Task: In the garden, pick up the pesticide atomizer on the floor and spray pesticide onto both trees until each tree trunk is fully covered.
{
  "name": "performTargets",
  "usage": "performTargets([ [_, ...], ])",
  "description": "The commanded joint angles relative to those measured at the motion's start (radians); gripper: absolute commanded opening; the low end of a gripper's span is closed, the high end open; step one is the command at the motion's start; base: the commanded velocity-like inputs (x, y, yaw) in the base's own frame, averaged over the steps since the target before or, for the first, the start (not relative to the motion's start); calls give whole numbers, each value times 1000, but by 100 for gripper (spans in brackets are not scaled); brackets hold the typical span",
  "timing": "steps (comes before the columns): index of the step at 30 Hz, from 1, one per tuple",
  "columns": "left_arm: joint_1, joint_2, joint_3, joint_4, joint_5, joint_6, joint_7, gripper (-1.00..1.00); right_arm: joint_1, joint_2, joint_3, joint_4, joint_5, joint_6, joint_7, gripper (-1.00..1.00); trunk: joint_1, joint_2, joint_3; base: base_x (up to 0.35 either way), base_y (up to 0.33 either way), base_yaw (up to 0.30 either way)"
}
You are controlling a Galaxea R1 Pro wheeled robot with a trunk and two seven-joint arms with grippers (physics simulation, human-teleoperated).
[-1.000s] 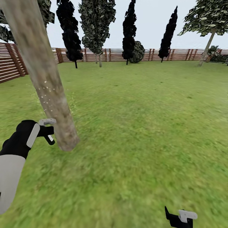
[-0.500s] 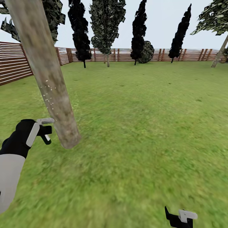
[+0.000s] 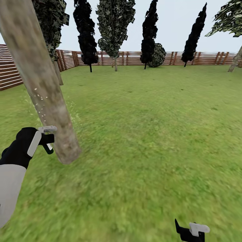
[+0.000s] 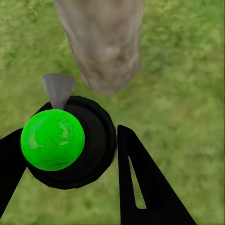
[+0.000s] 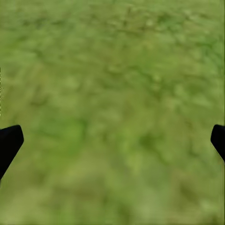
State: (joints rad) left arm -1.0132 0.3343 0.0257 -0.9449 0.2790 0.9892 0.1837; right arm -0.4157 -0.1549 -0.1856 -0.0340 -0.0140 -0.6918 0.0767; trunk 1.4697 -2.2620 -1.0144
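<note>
My left gripper [image 4: 80,123] is shut on the pesticide atomizer [image 4: 52,139], a black body with a bright green ball top and a grey nozzle [image 4: 58,88]. The nozzle faces the base of a tree trunk [image 4: 104,42] just in front of it. In the head view that thick mottled grey-brown tree trunk [image 3: 42,90] leans at the left, with pale specks on its lower part, and the left gripper [image 3: 49,139] sits right beside its base. My right gripper [image 3: 190,230] is low at the right over the grass, and its fingers [image 5: 9,143] stand wide apart with nothing between them.
The lawn [image 3: 151,134] stretches to a reddish-brown slat fence [image 3: 201,57]. A second grey-brown trunk [image 3: 57,72] stands behind the near one. Another leaning trunk [image 3: 235,60] is at the far right. Dark cypress-like trees [image 3: 148,33] line the back.
The head view has shifted, so the near trunk sits further left and a second trunk shows behind it. The left gripper stays beside the trunk's base. The right gripper looks unchanged.
</note>
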Motion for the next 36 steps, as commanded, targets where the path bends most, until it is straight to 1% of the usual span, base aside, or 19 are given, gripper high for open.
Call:
performTargets([
  [1,1,1,1,0,0,-1,6,-100,0,0,0,0,0,0,0,100,0,0,0,272,-166,251],
  [3,17,3,3,14,-1,-11,32,-100,0,0,0,0,0,0,0,100,0,0,0,232,-134,93],
  [4,50,1,2,17,-1,-31,38,-100,0,0,0,0,0,0,0,100,0,0,0,133,-65,32],
  [6,165,-2,1,20,3,-82,45,-100,0,5,0,0,11,0,0,100,0,0,0,36,-18,9],
  [7,219,-5,3,20,9,-130,45,-100,0,6,0,0,13,0,0,100,0,0,0,7,-4,2],
  [9,296,-3,5,20,13,-204,37,-100,0,9,0,1,14,0,0,100,0,0,0,35,-83,1],
  [10,323,-2,6,17,15,-218,37,-100,0,9,0,2,14,0,-1,100,0,0,0,113,-210,0],
  [11,336,-2,6,14,16,-225,39,-100,0,9,0,2,14,0,0,100,0,0,0,129,-237,0],
  [15,358,-7,4,5,19,-228,40,-100,0,10,0,2,14,0,-1,100,0,0,0,133,-251,0],
  [17,359,-25,4,-3,20,-228,40,-100,0,13,0,2,14,0,-1,100,0,0,0,45,-268,129],
  [18,360,-29,5,-17,19,-228,40,-100,0,14,0,2,14,0,-1,100,0,0,0,92,-265,240],
  [21,369,-30,7,-39,21,-227,38,-100,0,15,0,2,14,0,-1,100,0,0,0,186,-219,265],
  [22,371,-30,18,-41,26,-226,34,-100,0,16,0,2,15,0,0,100,0,0,0,227,-195,274],
  [23,371,-31,38,-41,42,-226,31,-100,0,18,0,2,15,0,-1,100,0,0,0,231,-192,275],
  [24,372,-30,63,-42,76,-226,27,-100,0,20,0,2,15,0,-1,100,0,0,0,234,-190,275],
  [25,373,-30,74,-42,96,-227,25,-100,0,21,0,2,15,0,-1,100,0,0,0,235,-189,275],
  [26,373,-29,79,-41,102,-229,25,-100,0,21,0,2,15,0,-1,100,0,0,0,236,-188,275],
  [31,373,-30,77,-41,107,-231,25,-100,0,21,0,2,16,0,-1,100,0,0,0,228,-193,249],
  [36,373,-31,76,-41,106,-231,25,-100,0,21,0,2,15,0,0,100,0,0,0,145,-247,23],
])
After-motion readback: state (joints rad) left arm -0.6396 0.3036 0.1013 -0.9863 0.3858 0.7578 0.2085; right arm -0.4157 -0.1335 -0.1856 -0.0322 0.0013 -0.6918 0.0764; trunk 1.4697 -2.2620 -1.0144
